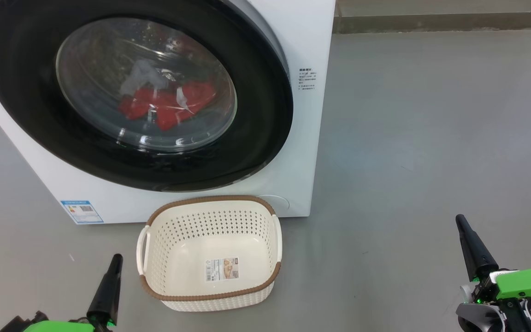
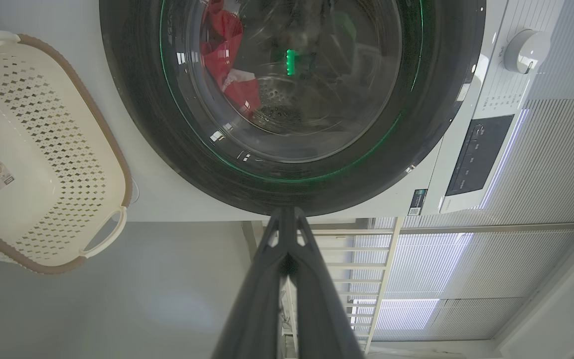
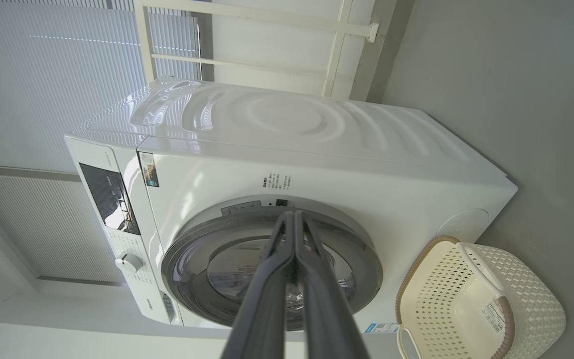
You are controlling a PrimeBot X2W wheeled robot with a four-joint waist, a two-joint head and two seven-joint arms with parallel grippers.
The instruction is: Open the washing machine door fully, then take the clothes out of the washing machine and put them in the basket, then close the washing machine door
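Note:
The white washing machine (image 1: 307, 41) stands ahead with its black-rimmed round door (image 1: 265, 138) closed. Red clothes (image 1: 168, 106) and a greyish piece lie in the drum behind the glass, also red clothes (image 2: 227, 55) in the left wrist view. The cream basket (image 1: 210, 295) with a brown rim sits empty on the floor in front of the machine. My left gripper (image 1: 116, 258) is shut, low at the basket's left. My right gripper (image 1: 460, 219) is shut, far right of the basket. Both hold nothing. The right wrist view shows the machine (image 3: 317, 164), door (image 3: 366, 279) and basket (image 3: 526, 319).
Grey floor (image 1: 431, 138) spreads to the right of the machine. A control panel (image 2: 476, 154) and a dial (image 2: 526, 50) sit on the machine's front. White blinds and a window frame (image 3: 337, 30) stand behind the machine.

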